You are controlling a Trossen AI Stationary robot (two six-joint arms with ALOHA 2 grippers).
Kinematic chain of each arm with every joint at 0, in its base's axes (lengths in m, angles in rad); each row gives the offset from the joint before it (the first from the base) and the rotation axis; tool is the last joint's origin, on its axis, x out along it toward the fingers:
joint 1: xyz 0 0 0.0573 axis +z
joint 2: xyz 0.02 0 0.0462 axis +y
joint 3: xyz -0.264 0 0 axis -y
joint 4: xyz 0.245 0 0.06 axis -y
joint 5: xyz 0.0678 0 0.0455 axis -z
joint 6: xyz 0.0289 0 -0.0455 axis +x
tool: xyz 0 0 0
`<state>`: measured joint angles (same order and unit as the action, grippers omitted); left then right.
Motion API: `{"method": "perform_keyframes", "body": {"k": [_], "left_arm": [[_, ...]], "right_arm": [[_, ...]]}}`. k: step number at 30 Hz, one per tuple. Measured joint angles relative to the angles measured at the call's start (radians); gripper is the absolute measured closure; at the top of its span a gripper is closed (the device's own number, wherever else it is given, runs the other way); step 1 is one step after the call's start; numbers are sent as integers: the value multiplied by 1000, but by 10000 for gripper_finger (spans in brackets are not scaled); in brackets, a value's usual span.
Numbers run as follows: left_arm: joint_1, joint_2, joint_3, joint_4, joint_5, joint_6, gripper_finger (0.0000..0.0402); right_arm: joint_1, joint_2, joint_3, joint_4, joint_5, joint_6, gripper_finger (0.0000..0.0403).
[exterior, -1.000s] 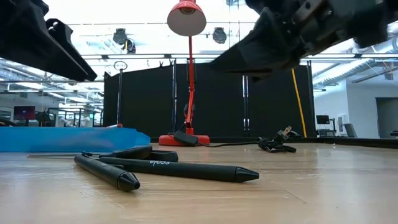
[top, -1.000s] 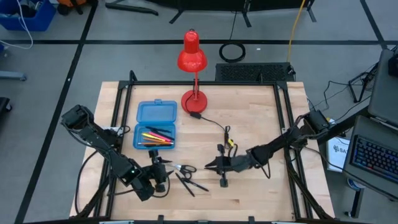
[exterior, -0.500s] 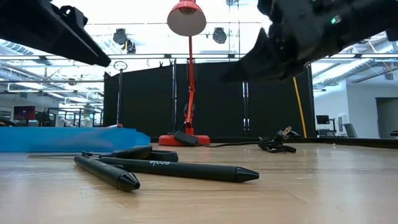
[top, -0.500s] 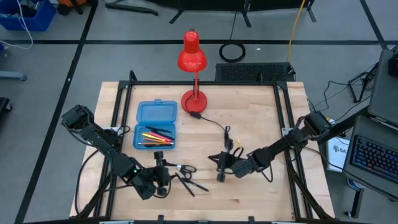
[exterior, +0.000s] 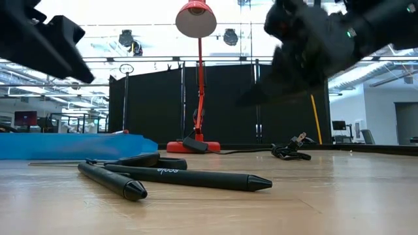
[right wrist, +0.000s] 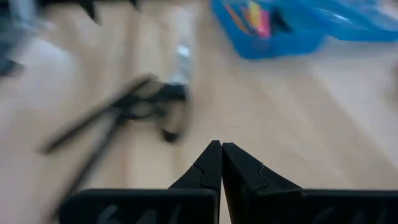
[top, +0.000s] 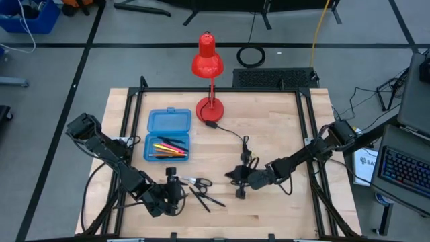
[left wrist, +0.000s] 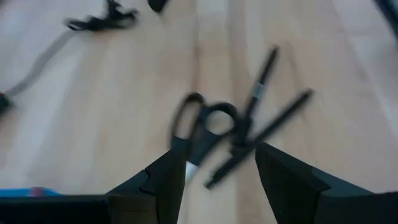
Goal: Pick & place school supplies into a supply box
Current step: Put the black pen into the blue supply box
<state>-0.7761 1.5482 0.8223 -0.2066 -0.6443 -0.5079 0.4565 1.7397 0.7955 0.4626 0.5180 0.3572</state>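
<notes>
The blue supply box lies open near the table's left side, with coloured pencils in its tray. The black-handled scissors and two crossed black pens lie flat on the wood near the near edge. My left gripper is open, just left of the scissors and above the table, and its fingers point at them and at the pens. My right gripper is shut and holds nothing. It hovers right of the scissors, and the box lies beyond them.
A red desk lamp stands at the far edge on its round base. Its black cord runs to a bundled plug close to my right gripper. A black frame borders the table. The scissors and pens lie between the two grippers.
My right gripper has drawn back a little toward the table's right, away from the scissors, and has turned at the wrist; it has stayed shut. My left gripper has edged slightly toward the near edge. The scissors, pens and box have kept still.
</notes>
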Motion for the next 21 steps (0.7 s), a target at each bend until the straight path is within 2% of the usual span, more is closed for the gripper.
{"method": "perform_keyframes", "body": {"k": [4,8,18,21], "left_arm": [[-1,0,0,0,103,-18,202],[0,0,0,2,118,-18,202],[12,0,0,2,91,2,202],[11,0,0,2,83,5,201]], "right_arm": [[18,16,0,75,-112,8,395],[59,78,0,126,-127,45,367],[103,241,0,356,-127,88,229],[126,263,24,359,-111,76,199]]}}
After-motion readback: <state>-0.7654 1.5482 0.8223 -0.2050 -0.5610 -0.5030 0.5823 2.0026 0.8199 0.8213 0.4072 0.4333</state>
